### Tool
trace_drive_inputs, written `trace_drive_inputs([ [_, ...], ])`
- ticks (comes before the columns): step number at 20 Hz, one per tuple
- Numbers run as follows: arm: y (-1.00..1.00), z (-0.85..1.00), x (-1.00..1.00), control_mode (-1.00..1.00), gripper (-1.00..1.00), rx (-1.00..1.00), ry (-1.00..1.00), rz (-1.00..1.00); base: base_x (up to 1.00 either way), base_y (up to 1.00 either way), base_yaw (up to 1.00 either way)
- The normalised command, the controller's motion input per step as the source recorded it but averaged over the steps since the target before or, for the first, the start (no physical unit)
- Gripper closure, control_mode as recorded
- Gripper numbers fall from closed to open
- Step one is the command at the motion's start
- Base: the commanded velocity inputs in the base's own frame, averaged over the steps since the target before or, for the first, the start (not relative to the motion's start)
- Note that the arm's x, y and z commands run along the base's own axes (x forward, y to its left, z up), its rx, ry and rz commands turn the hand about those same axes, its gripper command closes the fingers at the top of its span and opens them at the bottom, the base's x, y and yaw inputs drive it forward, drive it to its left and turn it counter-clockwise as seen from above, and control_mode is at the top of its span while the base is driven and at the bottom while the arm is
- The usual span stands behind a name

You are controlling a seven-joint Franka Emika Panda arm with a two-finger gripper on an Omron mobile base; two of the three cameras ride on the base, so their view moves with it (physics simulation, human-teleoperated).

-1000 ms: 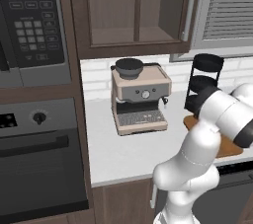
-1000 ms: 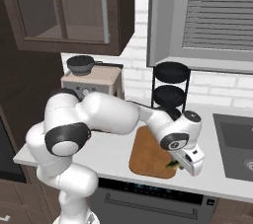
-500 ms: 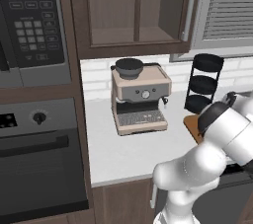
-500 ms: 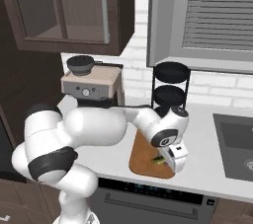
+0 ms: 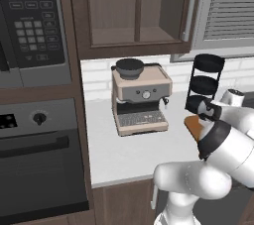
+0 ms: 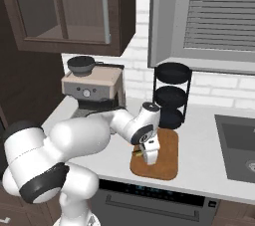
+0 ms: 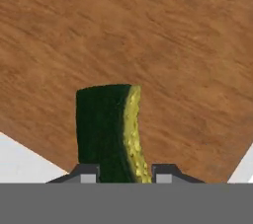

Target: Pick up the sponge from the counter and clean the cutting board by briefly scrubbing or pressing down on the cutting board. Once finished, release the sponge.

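Observation:
My gripper (image 7: 123, 174) is shut on the sponge (image 7: 109, 129), whose dark green layer and yellow edge stick out between the two fingertips. Right under it lies the orange-brown cutting board (image 7: 148, 45); I cannot tell whether the sponge touches it. In the right base view the gripper (image 6: 149, 156) points down over the left part of the cutting board (image 6: 167, 158), and a yellow bit of the sponge (image 6: 135, 154) shows beside the hand. From the left base view a sliver of the cutting board (image 5: 194, 126) shows behind the arm. The board rests on the light counter (image 6: 199, 175).
A beige coffee machine (image 6: 92, 88) stands left of the board, and a black tiered rack (image 6: 172, 95) stands just behind it. A sink (image 6: 239, 145) lies at the right. A microwave (image 5: 32, 21) and an oven (image 5: 39, 159) fill the far left.
The gripper, still holding the sponge, has slid leftward across the cutting board in the right base view. The arm's elbow swung along with it.

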Motion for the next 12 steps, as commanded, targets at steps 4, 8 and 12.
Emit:
trace_drive_inputs([
  [4, 0.49, 0.0, 0.36, -1.0, 1.0, 0.0, 0.0, -0.1, 0.0, 0.0, 0.0],
  [8, 0.09, 0.0, 0.35, -1.0, 1.0, 0.0, 0.0, -0.09, 0.0, 0.0, 0.0],
  [12, -0.24, 0.0, 0.08, -1.0, 1.0, 0.0, 0.0, -0.06, 0.0, 0.0, 0.0],
])
